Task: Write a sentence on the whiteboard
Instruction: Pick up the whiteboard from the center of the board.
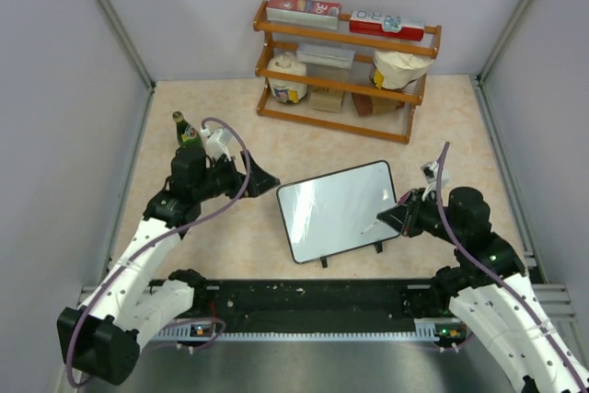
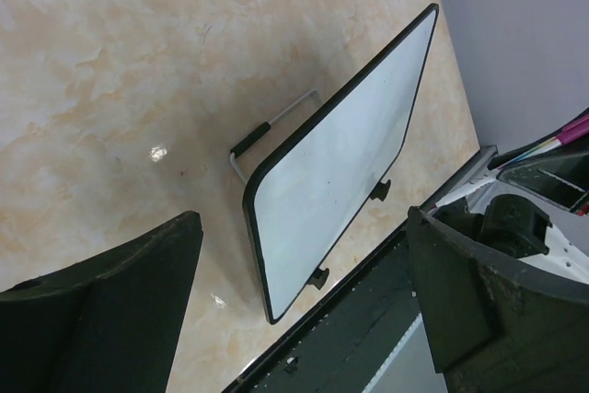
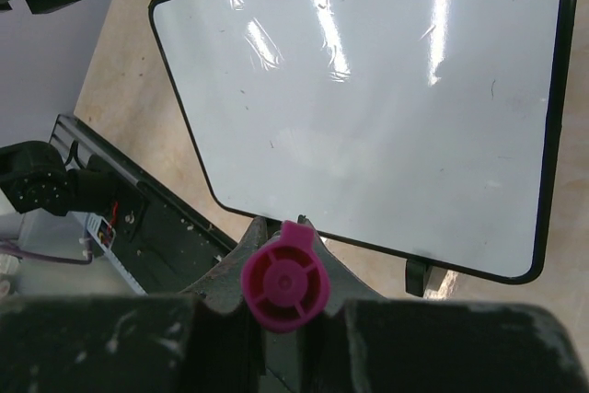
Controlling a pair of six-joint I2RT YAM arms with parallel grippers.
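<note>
While the board stands blank at mid-table, tilted back on its stand, the pen is in hand.
The right gripper is clenched on the marker, whose tip sits by the board's near right corner; whether it touches, I cannot tell. The left gripper hangs spread wide and empty just off the board's left edge. The board looks light, stiff and glossy, resting on thin wire and small feet, so it will likely skid or tip under pen pressure. The best hold is probably the left jaws pinching the black frame, clear of the writing face.
</note>
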